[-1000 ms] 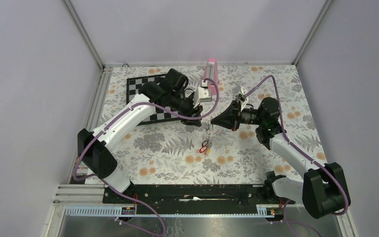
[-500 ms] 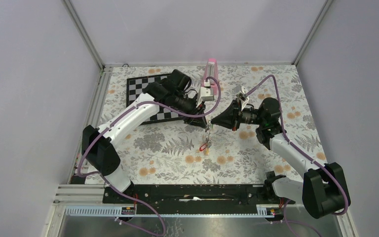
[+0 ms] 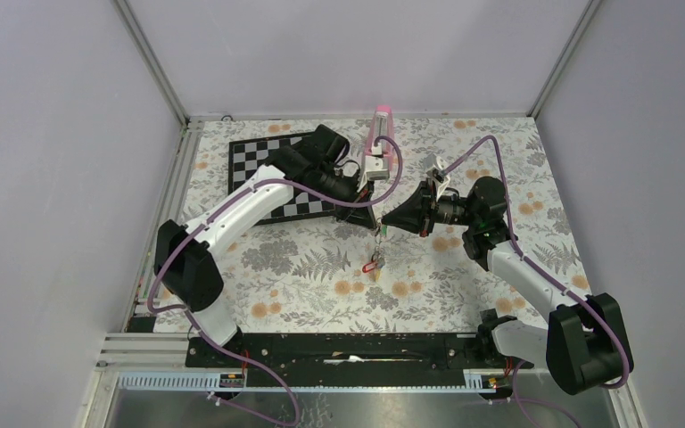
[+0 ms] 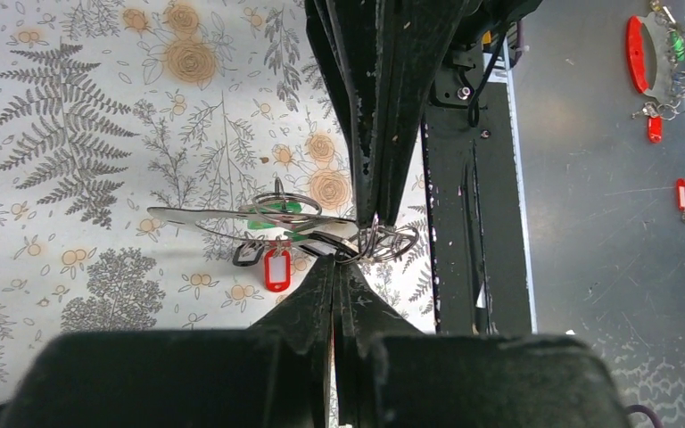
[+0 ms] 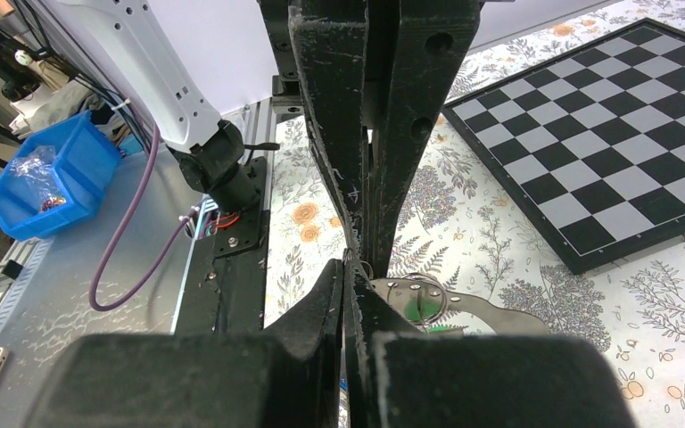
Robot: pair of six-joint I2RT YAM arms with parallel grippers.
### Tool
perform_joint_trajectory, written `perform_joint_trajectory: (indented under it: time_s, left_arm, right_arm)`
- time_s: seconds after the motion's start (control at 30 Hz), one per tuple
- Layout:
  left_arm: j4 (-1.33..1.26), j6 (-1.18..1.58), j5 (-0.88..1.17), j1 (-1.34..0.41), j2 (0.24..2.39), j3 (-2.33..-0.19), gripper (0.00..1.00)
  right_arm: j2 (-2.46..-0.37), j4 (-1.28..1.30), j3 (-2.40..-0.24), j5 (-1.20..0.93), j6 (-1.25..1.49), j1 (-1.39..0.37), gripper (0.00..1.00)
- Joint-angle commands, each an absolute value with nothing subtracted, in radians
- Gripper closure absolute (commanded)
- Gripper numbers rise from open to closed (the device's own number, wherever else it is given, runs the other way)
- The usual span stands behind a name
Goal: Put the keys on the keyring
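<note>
Item: left gripper (image 4: 337, 260). Its fingers are pressed together, tips buried in the wire coils at mid-table. We cannot tell whether any wire lies between them.

Item: right gripper (image 4: 376, 214). Its fingers are closed, clamped on the keyring, and it meets the left gripper tip to tip from the right side.

Item: keyring (image 4: 391, 242). We see thin silver wire, looped and bunched where the two tips meet and held up off the table.

Item: keys (image 3: 373, 264). They are gathered in one bunch that hangs from the wire just below the tips, over the middle of the table. We count a red-tagged key (image 4: 276, 269), a green-tagged key (image 4: 287, 210), and a dark tag beside the red one. A long metal blade (image 4: 187, 216) sticks out to one side. We cannot tell how many are threaded on the wire.

Item: table (image 3: 303, 276). It has a floral-print covering.

Item: chessboard (image 3: 263, 169). It lies flat at far left, partly under the left arm.

Item: pink object (image 3: 381, 125). It is at the far edge, centre, well apart from the keys.

Item: blue bin (image 5: 49, 174). It stands off the table, seen past the arm bases.
</note>
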State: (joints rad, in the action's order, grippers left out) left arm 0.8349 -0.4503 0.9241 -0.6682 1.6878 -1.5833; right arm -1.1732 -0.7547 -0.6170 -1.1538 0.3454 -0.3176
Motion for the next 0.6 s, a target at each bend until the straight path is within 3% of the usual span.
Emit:
perform_joint_trajectory:
  time_s: [0.0,0.57]
  left_arm:
    - [0.801,-0.452,0.994,-0.664,1.698,-1.624,1.00]
    - [0.801,-0.425,1.033,-0.664,1.755,-1.634,1.00]
  right_arm:
    - [-1.157,-0.820,-0.618,-1.173,0.339,-0.310,1.00]
    - [-1.166,-0.825,-0.620,-1.170,0.343,-0.308,1.00]
